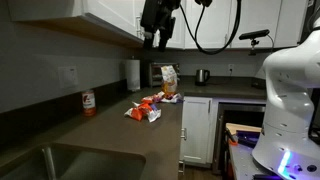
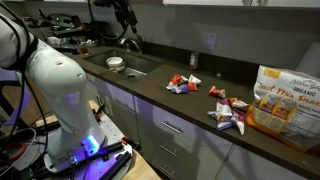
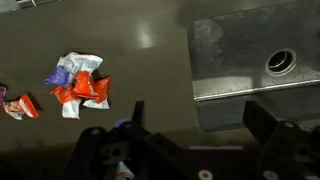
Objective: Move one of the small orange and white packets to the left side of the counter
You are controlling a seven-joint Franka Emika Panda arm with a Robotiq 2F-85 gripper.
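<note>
Several small orange and white packets lie on the dark counter (image 1: 110,125) in two piles. The pile nearer the sink shows in both exterior views (image 1: 143,112) (image 2: 183,84) and in the wrist view (image 3: 80,85). The other pile (image 1: 168,98) (image 2: 228,110) lies nearer a big snack bag; only its edge (image 3: 20,105) shows in the wrist view. My gripper (image 3: 200,120) is open and empty, high above the counter between the nearer pile and the sink. It also shows in both exterior views (image 1: 157,38) (image 2: 130,40).
A steel sink (image 3: 260,60) (image 2: 125,65) (image 1: 60,160) is set in the counter. A large printed bag (image 2: 285,95) (image 1: 168,78), a red bottle (image 1: 88,103), a paper towel roll (image 1: 133,75) and a kettle (image 1: 202,75) stand around. Wall cabinets (image 1: 110,15) hang above.
</note>
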